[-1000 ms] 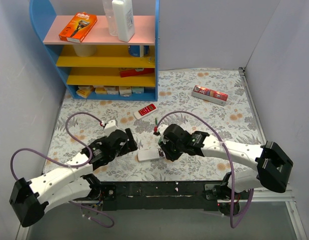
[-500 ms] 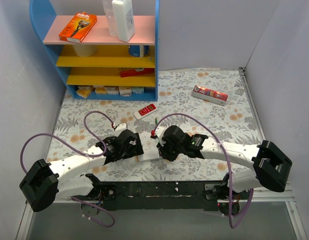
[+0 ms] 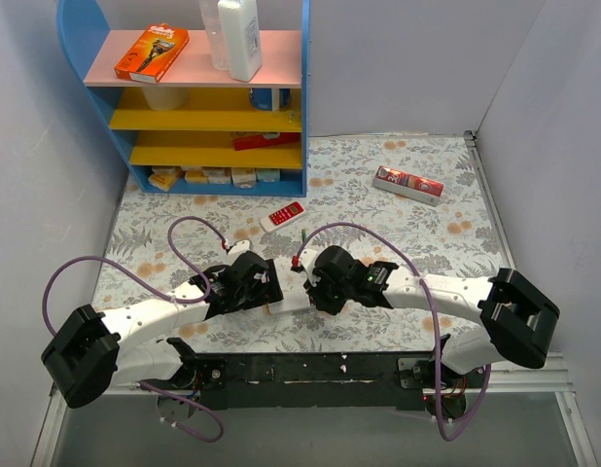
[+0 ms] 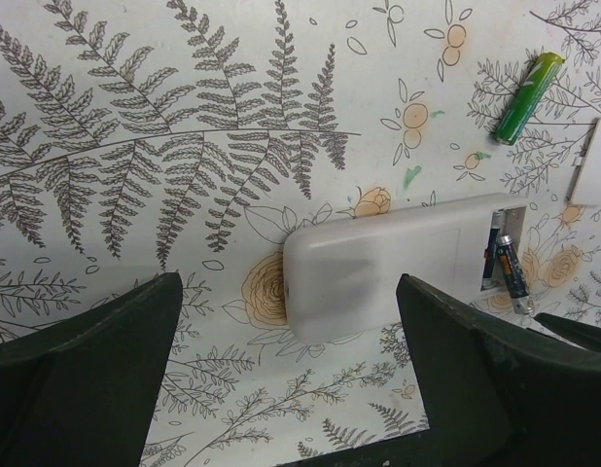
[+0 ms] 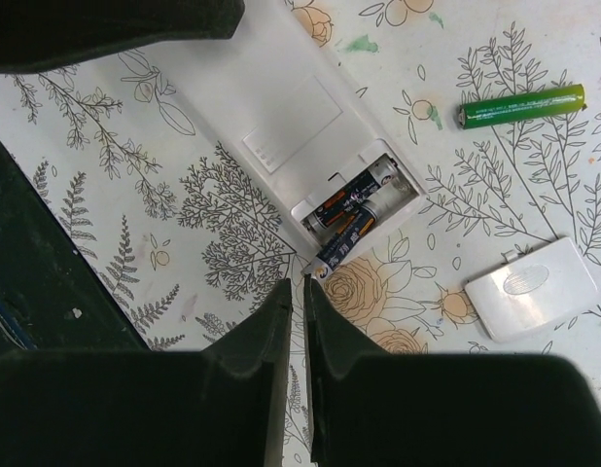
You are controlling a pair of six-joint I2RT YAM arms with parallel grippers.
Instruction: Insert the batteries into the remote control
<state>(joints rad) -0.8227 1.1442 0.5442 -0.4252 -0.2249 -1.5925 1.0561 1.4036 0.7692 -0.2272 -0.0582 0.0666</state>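
Top external view: the table, covered in a floral print, takes up most of the scene. A blue shelf unit stands at its far left corner, with an orange box and a white bottle on top. The left arm and the right arm reach inward from the near edge and meet at the table's front middle. There the left gripper and the right gripper flank the remote control, which lies on the cloth between them. Farther back lie a red-and-white carton and a small red remote, both well apart from the grippers.

In the left wrist view the left gripper's jaws are spread wide, one to each side of the remote control's closed end. Cloth shows on both sides and they grip nothing.

In the right wrist view the remote control lies with its plain white back up and its battery bay uncovered. The right gripper's jaws are drawn almost together, with only a thin slit between them. Their tips sit at the outer end of a dark battery that lies tilted, poking out of the bay. They do not pinch it. A second dark battery lies beside it inside the bay.

The loose battery cover lies on the cloth near the bay. A green battery lies alone beyond it, touching nothing.
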